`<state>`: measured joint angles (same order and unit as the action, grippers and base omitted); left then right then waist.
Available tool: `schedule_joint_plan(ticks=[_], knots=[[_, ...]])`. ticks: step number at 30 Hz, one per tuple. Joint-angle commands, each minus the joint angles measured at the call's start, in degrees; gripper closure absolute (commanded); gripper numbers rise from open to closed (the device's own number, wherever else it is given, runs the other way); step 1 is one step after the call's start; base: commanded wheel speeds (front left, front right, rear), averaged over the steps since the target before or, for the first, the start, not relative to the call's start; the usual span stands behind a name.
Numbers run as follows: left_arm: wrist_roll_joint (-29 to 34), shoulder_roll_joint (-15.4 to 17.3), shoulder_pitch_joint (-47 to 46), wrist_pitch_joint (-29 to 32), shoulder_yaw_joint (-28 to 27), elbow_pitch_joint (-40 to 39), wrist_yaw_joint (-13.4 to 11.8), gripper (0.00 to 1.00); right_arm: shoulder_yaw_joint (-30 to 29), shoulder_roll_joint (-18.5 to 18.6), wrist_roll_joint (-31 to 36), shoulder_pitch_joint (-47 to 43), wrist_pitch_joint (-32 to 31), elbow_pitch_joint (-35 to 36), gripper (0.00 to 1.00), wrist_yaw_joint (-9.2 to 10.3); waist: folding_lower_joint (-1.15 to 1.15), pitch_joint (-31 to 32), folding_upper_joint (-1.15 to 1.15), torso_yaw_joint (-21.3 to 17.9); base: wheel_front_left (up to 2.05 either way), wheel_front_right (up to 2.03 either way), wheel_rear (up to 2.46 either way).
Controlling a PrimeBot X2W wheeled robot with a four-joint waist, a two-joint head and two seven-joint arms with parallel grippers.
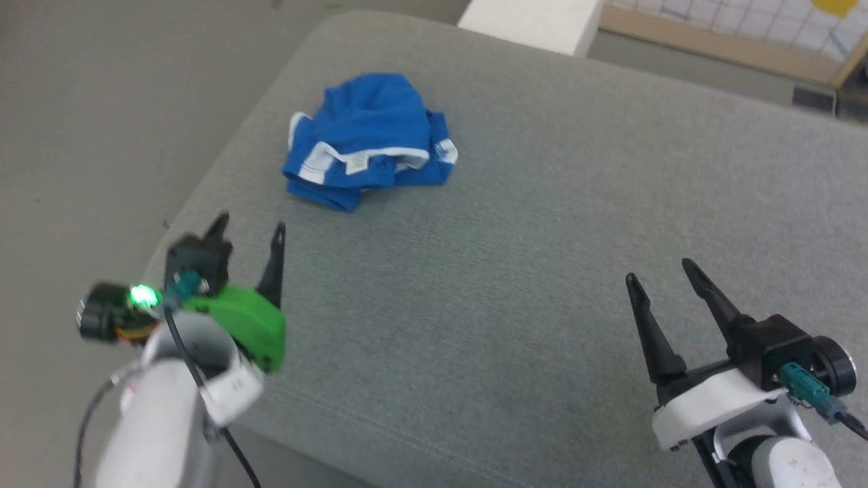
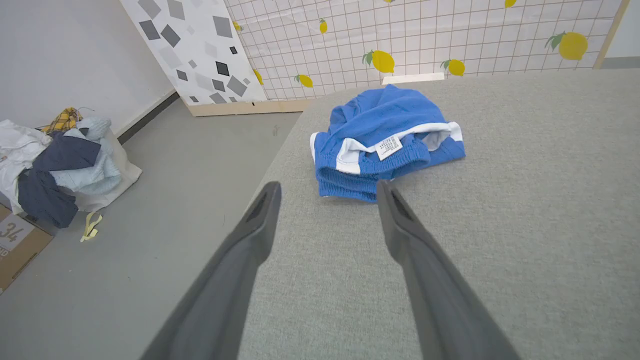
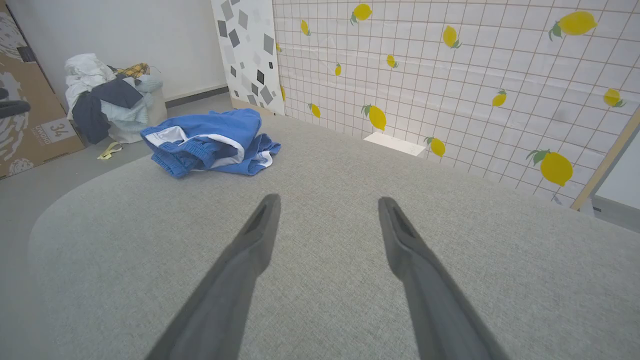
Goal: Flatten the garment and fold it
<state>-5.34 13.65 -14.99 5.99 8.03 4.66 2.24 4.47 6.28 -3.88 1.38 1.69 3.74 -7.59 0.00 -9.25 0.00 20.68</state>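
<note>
The garment [image 1: 369, 139], bright blue shorts with a white waistband and trim, lies crumpled in a heap near the far left of the grey padded table [image 1: 515, 285]. Its white label [image 2: 389, 147] faces the left wrist view, where the shorts [image 2: 382, 140] sit just beyond my fingertips. My left gripper [image 1: 249, 227] hovers open near the table's left edge, a short way in front of the heap, with nothing between its fingers. At the lower right, my right gripper [image 1: 661, 270] is open and empty, far from the shorts [image 3: 210, 141].
The table's rounded left edge [image 1: 203, 190] drops to grey floor. A pile of clothes [image 2: 55, 155] and a cardboard box [image 2: 15, 240] sit on the floor to the left. A lemon-patterned grid panel [image 3: 450, 75] stands behind the table, with a white block [image 1: 536, 20] at its far edge.
</note>
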Motion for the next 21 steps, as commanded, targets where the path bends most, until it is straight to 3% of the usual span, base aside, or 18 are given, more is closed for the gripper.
schedule_joint_plan(ticks=[1, 7, 12, 16, 21], knots=[[-0.8, 1.0, -3.3, 1.0, -0.3, 0.9, 1.0, 0.0, 0.0, 0.5, 0.4, 1.2, -0.3, 0.8, 0.0, 0.1, 0.0, -5.5, 0.0, -4.2, 0.0, 0.0, 0.0], [-5.2, 4.8, -16.4, 5.5, -0.8, 6.8, 4.2, 0.0, -1.8, 1.4, 2.1, 3.3, -0.4, 3.6, 0.0, 0.1, 0.0, -12.9, 0.0, -7.9, 0.0, 0.0, 0.0], [-9.3, 10.4, -26.6, 11.6, 3.2, 13.8, 5.2, 0.0, -1.9, 2.0, 2.7, 4.8, -0.3, 4.8, 0.0, 0.1, 0.0, -17.7, 0.0, -10.4, 0.0, 0.0, 0.0], [-17.7, 17.4, -33.6, 17.2, 13.3, 16.8, 5.2, 0.0, -2.8, 1.9, 3.3, 6.1, -0.1, 5.3, 0.0, 0.1, 0.0, -20.8, 0.0, -12.5, 0.0, 0.0, 0.0], [-29.7, 24.6, -39.2, 23.2, 21.3, 19.4, 5.2, 0.0, -3.6, 0.7, 4.0, 7.5, 0.7, 5.1, 0.0, 0.1, 0.0, -23.6, 0.0, -14.6, 0.0, 0.0, 0.0]])
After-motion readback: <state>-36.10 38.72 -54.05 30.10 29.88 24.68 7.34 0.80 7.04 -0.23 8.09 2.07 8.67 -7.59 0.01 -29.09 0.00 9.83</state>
